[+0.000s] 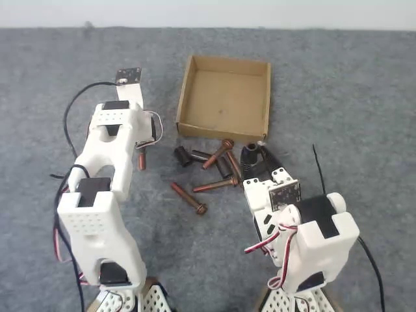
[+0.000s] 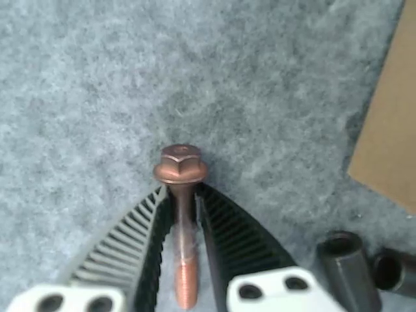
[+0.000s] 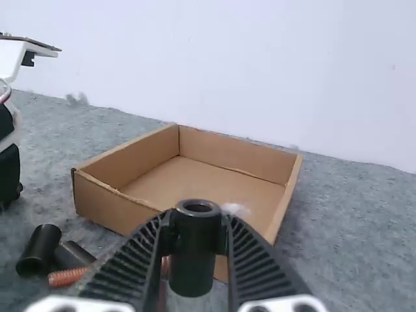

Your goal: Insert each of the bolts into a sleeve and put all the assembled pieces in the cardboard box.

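My left gripper [image 2: 184, 195] is shut on a copper bolt [image 2: 182, 214], hex head outward, held over the grey carpet; from above that bolt [image 1: 141, 158] hangs beside the left arm. My right gripper [image 3: 195, 237] is shut on a black sleeve [image 3: 194, 247], held upright with its open end up, in front of the cardboard box [image 3: 130, 169]. In the high view this sleeve [image 1: 250, 156] sits just before the box [image 1: 188, 84]. Loose bolts [image 1: 188, 198] and black sleeves [image 1: 182, 156] lie between the arms.
Two loose black sleeves [image 2: 344, 266] lie near the left gripper, beside the box wall [image 2: 390, 130]. A sleeve [image 3: 39, 250] and a bolt's threaded end [image 3: 65, 276] rest on the carpet before the box. A white wall stands behind the table.
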Tool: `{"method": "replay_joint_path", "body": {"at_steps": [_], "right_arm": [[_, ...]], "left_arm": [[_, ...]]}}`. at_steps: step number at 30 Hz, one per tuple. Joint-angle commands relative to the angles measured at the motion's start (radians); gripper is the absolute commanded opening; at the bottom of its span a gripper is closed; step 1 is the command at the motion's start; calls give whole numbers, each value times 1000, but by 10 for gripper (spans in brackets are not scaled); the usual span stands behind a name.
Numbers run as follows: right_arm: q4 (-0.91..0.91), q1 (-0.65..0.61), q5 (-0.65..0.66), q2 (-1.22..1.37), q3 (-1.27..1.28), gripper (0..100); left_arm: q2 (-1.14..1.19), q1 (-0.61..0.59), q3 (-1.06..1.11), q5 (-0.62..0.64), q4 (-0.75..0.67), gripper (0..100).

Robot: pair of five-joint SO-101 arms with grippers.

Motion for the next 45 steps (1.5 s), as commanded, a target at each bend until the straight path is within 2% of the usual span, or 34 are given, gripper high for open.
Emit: {"method": "replay_joint_path", "body": {"at_steps": [1, 7, 17, 31, 40, 45], "right_arm": [[24, -30, -6, -48, 23, 6], [64, -56, -6, -48, 20, 6], [88, -53, -5, -48, 6, 6], [88, -51, -3, -48, 9, 6], [84, -56, -2, -48, 11, 6], [82, -56, -2, -48, 11, 6]], "left_arm": [[-109, 8, -13, -2, -26, 9], [-249, 37, 45, 0, -48, 9], [-574, 152, 286, 0, -196, 9], [-990, 362, 713, 0, -605, 13], [-1194, 422, 1004, 0, -982, 17], [-1312, 511, 1171, 0, -1120, 17]]}}
